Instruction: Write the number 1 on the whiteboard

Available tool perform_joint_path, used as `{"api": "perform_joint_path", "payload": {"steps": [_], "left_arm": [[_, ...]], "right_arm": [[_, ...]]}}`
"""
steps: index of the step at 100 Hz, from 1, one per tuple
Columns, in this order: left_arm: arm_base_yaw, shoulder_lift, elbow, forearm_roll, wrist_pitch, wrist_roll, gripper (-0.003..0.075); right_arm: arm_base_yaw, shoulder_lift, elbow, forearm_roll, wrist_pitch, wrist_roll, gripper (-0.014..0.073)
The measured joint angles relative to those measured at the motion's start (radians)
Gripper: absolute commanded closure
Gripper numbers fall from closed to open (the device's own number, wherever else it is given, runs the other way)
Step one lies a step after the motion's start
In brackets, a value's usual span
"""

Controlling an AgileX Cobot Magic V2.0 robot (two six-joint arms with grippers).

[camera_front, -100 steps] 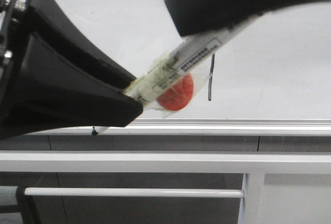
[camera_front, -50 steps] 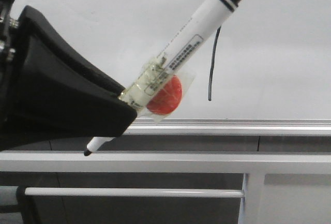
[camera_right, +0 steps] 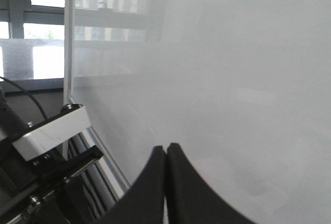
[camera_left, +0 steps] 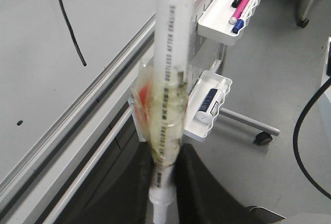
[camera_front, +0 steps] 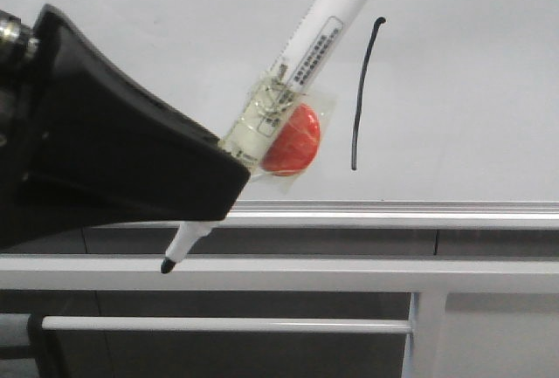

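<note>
In the front view we see the whiteboard [camera_front: 472,81] filling the upper part of the scene, with its silver aluminium rail running along the lower edge. The number 1 [camera_front: 363,90] stands on the board as a thin black, slightly curved vertical stroke with a small blob at its top end, its lower end stopping above the rail. We find the left gripper [camera_front: 205,190] at the left of this view, its black jaws clamped on a white marker [camera_front: 319,42]. The marker is tilted: its capped rear end points up and to the right, beyond the top edge of the view, and its black tip [camera_front: 166,265] points down and to the left, below the board's rail and in front of the grey metal bars [camera_front: 349,273]. The marker body passes just beside the stroke, to its left. A red round piece [camera_front: 293,140] is bound to the marker barrel with clear tape. In the left wrist view we see the same marker [camera_left: 168,79] rising between the jaws, the stroke [camera_left: 67,22] on the board [camera_left: 46,89], and a small black dot [camera_left: 19,123] lower on the board. Beside the board stand two white trays [camera_left: 230,9] holding markers and a bottle. In the right wrist view the right gripper [camera_right: 165,154] hangs near the board [camera_right: 232,79] with its jaws pressed together, holding nothing.
</note>
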Motion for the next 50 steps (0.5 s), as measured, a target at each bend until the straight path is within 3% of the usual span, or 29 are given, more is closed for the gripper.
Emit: {"api": "perform_joint_path", "payload": {"steps": [25, 50], "left_arm": [[0.000, 0.000, 0.000, -0.002, -0.002, 0.000, 0.0741], [0.000, 0.000, 0.000, -0.002, -0.011, -0.002, 0.0741]], "right_arm": [[-0.098, -0.270, 0.205, -0.006, -0.058, 0.000, 0.0655], [-0.106, -0.448, 0.352, -0.006, -0.081, 0.000, 0.0657]]}}
